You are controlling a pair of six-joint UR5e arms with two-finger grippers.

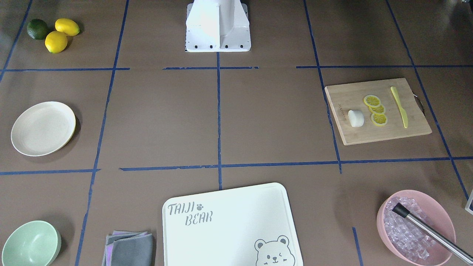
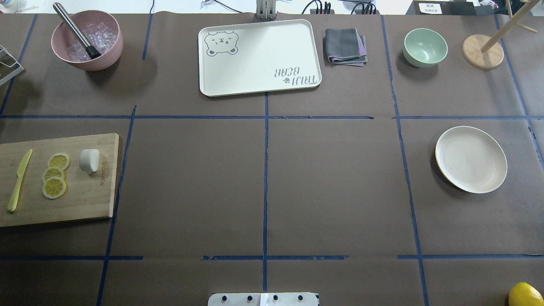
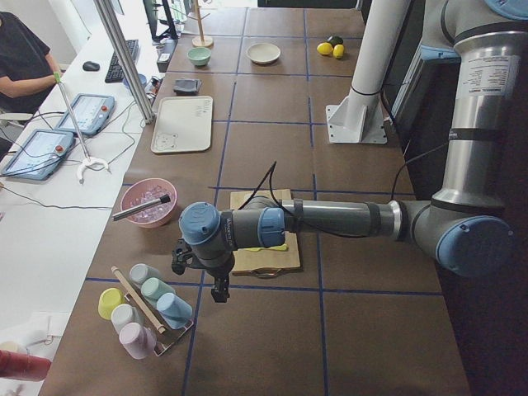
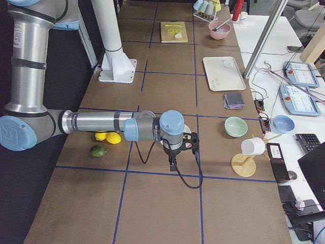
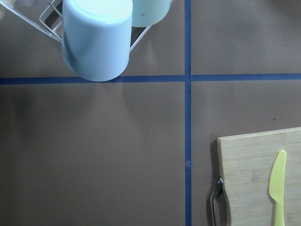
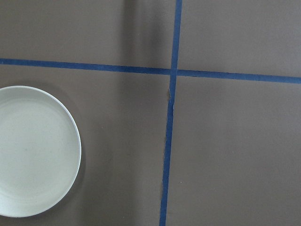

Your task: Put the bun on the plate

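Note:
The bun [image 1: 356, 118] [image 2: 89, 160] is a small white lump lying on a wooden cutting board [image 1: 377, 131] [image 2: 80, 199] beside lemon slices [image 2: 55, 174]. The round cream plate [image 1: 43, 128] [image 2: 471, 159] [image 6: 33, 150] sits bare on the opposite side of the table. Neither gripper appears in the overhead or front views. My left gripper [image 3: 202, 279] hangs above the table just beyond the board's end, near a cup rack. My right gripper [image 4: 183, 152] hovers close to the plate's side of the table. Whether either is open or shut I cannot tell.
A yellow knife [image 2: 18, 180] lies on the cutting board. At the far edge stand a pink bowl of ice [image 2: 87, 40], the bear-printed board [image 2: 259, 57], a grey cloth [image 2: 345, 46], a green bowl [image 2: 425, 46] and a wooden stand [image 2: 483, 51]. Lemons and a lime [image 1: 55, 31] lie near the robot's base.

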